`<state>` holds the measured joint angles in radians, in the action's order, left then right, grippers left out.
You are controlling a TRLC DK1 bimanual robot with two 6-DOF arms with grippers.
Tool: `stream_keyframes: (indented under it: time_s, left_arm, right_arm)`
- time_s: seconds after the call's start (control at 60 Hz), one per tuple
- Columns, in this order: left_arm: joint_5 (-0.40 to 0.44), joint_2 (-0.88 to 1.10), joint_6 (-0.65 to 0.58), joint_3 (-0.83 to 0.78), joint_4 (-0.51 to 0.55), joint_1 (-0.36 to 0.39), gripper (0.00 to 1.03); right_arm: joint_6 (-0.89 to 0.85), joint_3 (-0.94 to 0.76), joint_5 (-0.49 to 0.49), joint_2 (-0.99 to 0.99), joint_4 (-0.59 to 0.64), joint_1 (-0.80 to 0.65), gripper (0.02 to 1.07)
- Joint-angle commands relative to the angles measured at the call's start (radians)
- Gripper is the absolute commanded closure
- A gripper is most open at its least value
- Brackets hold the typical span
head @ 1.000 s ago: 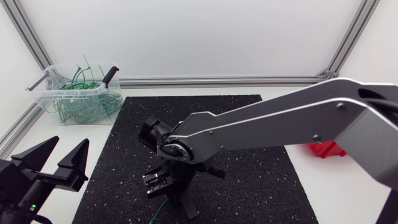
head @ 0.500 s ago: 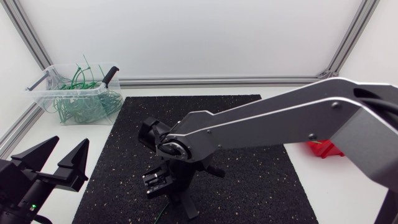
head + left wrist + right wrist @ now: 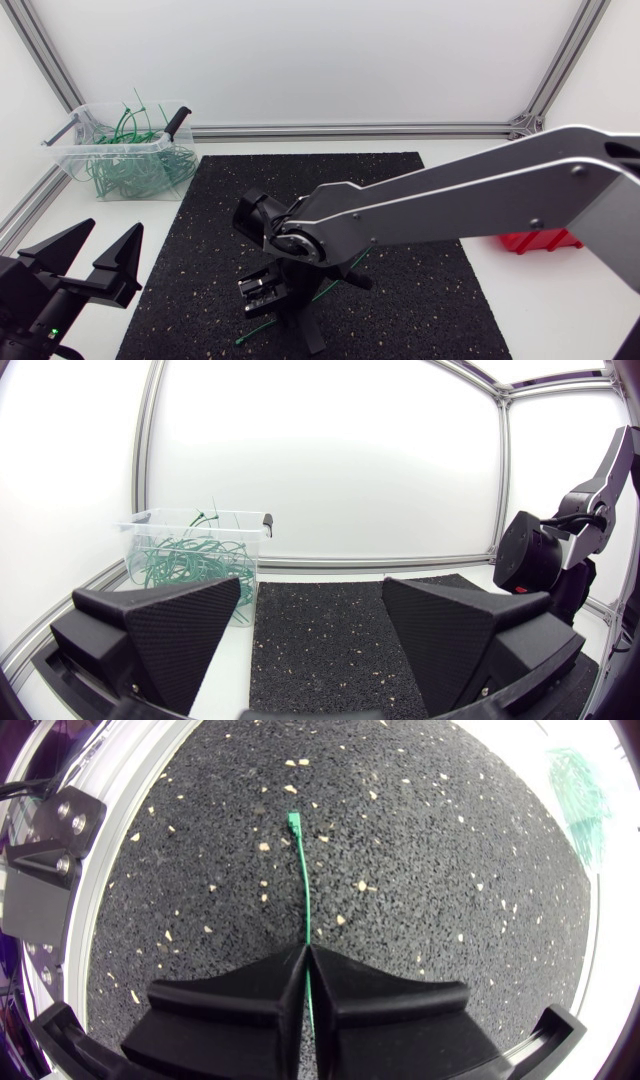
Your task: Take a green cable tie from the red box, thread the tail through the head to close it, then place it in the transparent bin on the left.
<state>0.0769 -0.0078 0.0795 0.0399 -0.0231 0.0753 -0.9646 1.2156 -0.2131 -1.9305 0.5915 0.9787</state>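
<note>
My right gripper [image 3: 287,312] is over the front of the black mat, shut on a green cable tie [image 3: 256,335]. In the right wrist view the tie [image 3: 303,890] runs straight ahead out of the closed right gripper [image 3: 306,958], its head lying on the mat. My left gripper [image 3: 88,262] stands open near the table's front left corner, holding nothing. The left gripper [image 3: 315,635] faces the transparent bin [image 3: 195,550]. That bin [image 3: 125,150] sits at the back left with several green ties in it. My right arm partly hides the red box [image 3: 540,241] at the right.
The black mat [image 3: 400,200] covers the middle of the table. An aluminium frame rail [image 3: 350,129] runs along the back edge. My right arm [image 3: 555,550] stands ahead and to the side of the left gripper. The bin [image 3: 578,800] shows beyond the mat's corner.
My right gripper's fingers have closed on the cable tie. The right arm shifted slightly rightward, and the tie now shows on both sides of the gripper. The left arm has not moved.
</note>
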Motion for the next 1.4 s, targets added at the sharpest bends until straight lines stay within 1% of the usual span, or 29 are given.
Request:
stream_keyframes:
  time_s: [0.0,0.117,0.183,0.317,0.383,0.4,0.467,0.583,0.667,0.75,0.833,0.983,1.017,1.15,1.217,1.317,1.383]
  left_arm:
    - [-0.002,-0.001,0.022,-0.040,0.023,0.015,0.04]
    - [-0.008,-0.006,0.036,-0.038,0.022,0.034,0.04]
    - [-0.009,-0.006,0.039,-0.040,0.017,0.038,0.08]
    - [-0.009,-0.008,0.048,-0.028,0.015,0.047,0.08]
    - [-0.011,-0.006,0.059,-0.011,0.025,0.037,0.06]
    - [-0.022,-0.006,0.074,-0.006,0.028,0.027,0.04]
    - [-0.026,-0.004,0.097,0.003,0.031,0.000,0.04]
    - [-0.026,0.020,0.131,0.045,0.051,-0.005,0.04]
    - [-0.029,0.106,0.163,0.087,0.051,0.007,0.04]
    - [-0.031,0.272,0.195,0.156,0.043,0.006,0.04]
    - [-0.031,0.417,0.227,0.244,0.058,-0.006,0.04]
    - [-0.031,0.595,0.281,0.414,0.176,0.001,0.04]
    - [-0.031,0.643,0.307,0.466,0.213,0.007,0.04]
    - [-0.031,0.756,0.379,0.598,0.299,0.052,0.04]
    - [-0.034,0.796,0.414,0.653,0.328,0.098,0.04]
    - [-0.054,0.835,0.462,0.712,0.344,0.178,0.04]
    - [-0.092,0.868,0.485,0.753,0.373,0.245,0.04]
  right_arm:
    - [0.032,-0.045,0.001,0.059,-0.029,-0.031,1.01]
    - [0.076,-0.085,0.003,0.119,-0.071,-0.055,1.01]
    - [0.107,-0.117,0.004,0.156,-0.113,-0.069,1.01]
    - [0.176,-0.194,0.024,0.231,-0.214,-0.106,1.01]
    - [0.205,-0.232,0.041,0.271,-0.259,-0.114,1.01]
    - [0.214,-0.240,0.044,0.283,-0.269,-0.117,1.01]
    - [0.251,-0.266,0.063,0.315,-0.306,-0.130,1.01]
    - [0.319,-0.300,0.096,0.366,-0.360,-0.146,1.01]
    - [0.363,-0.320,0.135,0.396,-0.403,-0.146,1.01]
    - [0.397,-0.326,0.159,0.415,-0.423,-0.146,1.01]
    - [0.409,-0.335,0.198,0.433,-0.450,-0.146,1.01]
    - [0.460,-0.329,0.254,0.450,-0.473,-0.140,1.01]
    - [0.471,-0.327,0.273,0.455,-0.479,-0.137,1.01]
    - [0.509,-0.306,0.340,0.461,-0.487,-0.130,1.01]
    - [0.521,-0.295,0.362,0.462,-0.487,-0.130,1.01]
    - [0.550,-0.288,0.393,0.476,-0.495,-0.135,1.01]
    - [0.552,-0.301,0.422,0.495,-0.530,-0.135,1.01]
